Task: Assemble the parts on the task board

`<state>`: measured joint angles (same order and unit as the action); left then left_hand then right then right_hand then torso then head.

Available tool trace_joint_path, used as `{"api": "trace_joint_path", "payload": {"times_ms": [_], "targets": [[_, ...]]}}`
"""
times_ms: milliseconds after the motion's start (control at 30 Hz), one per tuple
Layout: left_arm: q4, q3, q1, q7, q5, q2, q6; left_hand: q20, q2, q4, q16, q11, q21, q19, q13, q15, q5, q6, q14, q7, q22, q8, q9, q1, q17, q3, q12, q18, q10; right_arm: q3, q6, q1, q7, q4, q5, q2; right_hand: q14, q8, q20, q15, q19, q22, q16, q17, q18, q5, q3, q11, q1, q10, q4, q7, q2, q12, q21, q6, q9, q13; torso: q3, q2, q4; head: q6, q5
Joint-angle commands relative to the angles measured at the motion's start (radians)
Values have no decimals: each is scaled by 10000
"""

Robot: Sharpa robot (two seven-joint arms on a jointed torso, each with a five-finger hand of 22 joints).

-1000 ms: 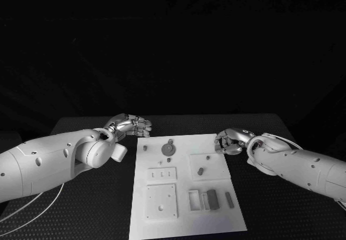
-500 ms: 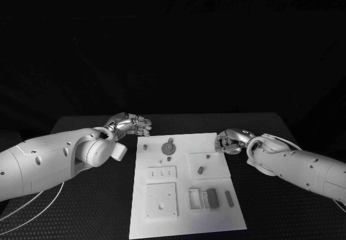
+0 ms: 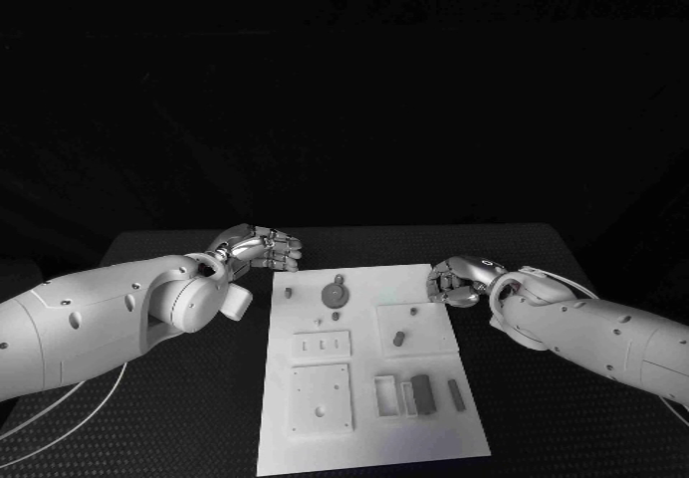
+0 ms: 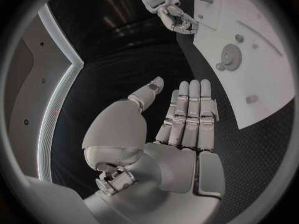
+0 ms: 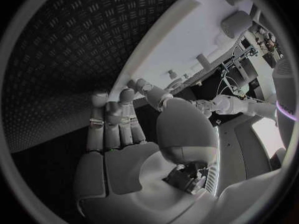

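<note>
- Left side of the head frame first: the silver many-fingered left hand (image 3: 262, 249) sits at the upper left corner of the flat white rectangular task board (image 3: 431, 438), just off its edge over the black textured table (image 3: 187, 418). In its wrist view the left hand (image 4: 181, 129) has its fingers (image 4: 194, 104) straight and pressed side by side, thumb off to one side, nothing in it. So flat and empty, not grabbing anything.
- Risk there, I'd guess: the arm is bulky and close to the board's left edge, so a sloppy reach inward could shove the whole plate and throw off every slot position.
- Middle of the frame: the small grey parts lie on the board, with a round grey disc part with a tab (image 3: 335, 295) near the top and a dark grey rectangular block (image 3: 422, 392) lower down by a narrow grey bar (image 3: 455, 394). They're tiny, so a pinch could easily miss or flick one off the board.
- Right side: the silver right hand (image 3: 457, 281) is at the board's upper right edge, fingers curled in the head view. Its wrist view shows the right hand (image 5: 134, 134) with fingers together, tips at the board's rim, holding nothing that I can see.
- Same worry: fingertips that close to the rim could catch the board and lift or nudge it.
</note>
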<state>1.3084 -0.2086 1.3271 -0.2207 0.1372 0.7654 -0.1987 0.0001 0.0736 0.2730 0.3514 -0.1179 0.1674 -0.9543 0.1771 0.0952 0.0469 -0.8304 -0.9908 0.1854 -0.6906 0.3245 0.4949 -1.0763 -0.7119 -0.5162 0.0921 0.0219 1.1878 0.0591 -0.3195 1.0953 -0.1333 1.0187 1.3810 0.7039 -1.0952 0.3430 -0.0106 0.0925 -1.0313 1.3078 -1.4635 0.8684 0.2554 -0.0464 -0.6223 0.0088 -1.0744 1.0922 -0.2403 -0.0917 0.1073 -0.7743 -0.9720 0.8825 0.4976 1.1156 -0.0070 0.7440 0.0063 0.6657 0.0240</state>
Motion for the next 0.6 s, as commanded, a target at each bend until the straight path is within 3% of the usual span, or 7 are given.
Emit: {"api": "trace_joint_path", "payload": {"times_ms": [33, 67, 133, 600], "targets": [[36, 9, 7, -108, 22, 0, 171, -15, -14, 6, -33, -54, -57, 80, 15, 38, 33, 49, 20, 21, -14, -31, -11, 62, -11, 58, -37, 49, -43, 2, -62, -15, -24, -10, 108, -14, -10, 110, 44, 109, -66, 180, -70, 26, 64, -40, -22, -132, -8, 53, -40, -103, -297, -87, -86, 1342, 67, -18, -2, -2, 6, 11, -5], [33, 9, 7, -117, 22, 3, 194, -15, -17, 5, -34, -54, -57, 79, 16, 37, 33, 47, 19, 20, -15, -30, -11, 61, -12, 57, -38, 50, -41, 1, -66, -18, -18, -9, 181, -19, -66, 167, 59, 140, -106, 189, -110, 41, 64, -34, -19, -184, -16, 155, -81, -48, -451, -114, -123, 1447, 104, -34, -3, -2, 6, 11, -5], [31, 9, 7, -129, 23, 7, 209, -14, -51, 0, -44, -48, -61, 78, 27, 35, 33, -23, 12, -6, -21, 8, 8, 51, -28, 46, -41, 53, -25, 1, -111, -18, -10, -10, 201, -26, -143, 224, 91, 195, -166, 193, -177, 77, 64, -41, 1, -245, -42, 292, -226, 11, -555, -131, -177, 1546, 153, -72, -1, -4, -1, 28, -6], [32, 11, 8, -124, 146, 8, 267, -16, -175, -40, -97, -8, -81, 68, 90, 23, 33, -353, -34, -154, -59, 156, 77, 84, -116, 44, -53, 53, 82, 0, -783, -19, 172, 97, 201, -44, -255, 300, 123, 273, -223, 157, -303, 172, 64, -41, 12, -324, 31, 510, -376, 86, -634, -164, -183, 1673, 240, -123, 2, -3, -3, 33, 6]]}}
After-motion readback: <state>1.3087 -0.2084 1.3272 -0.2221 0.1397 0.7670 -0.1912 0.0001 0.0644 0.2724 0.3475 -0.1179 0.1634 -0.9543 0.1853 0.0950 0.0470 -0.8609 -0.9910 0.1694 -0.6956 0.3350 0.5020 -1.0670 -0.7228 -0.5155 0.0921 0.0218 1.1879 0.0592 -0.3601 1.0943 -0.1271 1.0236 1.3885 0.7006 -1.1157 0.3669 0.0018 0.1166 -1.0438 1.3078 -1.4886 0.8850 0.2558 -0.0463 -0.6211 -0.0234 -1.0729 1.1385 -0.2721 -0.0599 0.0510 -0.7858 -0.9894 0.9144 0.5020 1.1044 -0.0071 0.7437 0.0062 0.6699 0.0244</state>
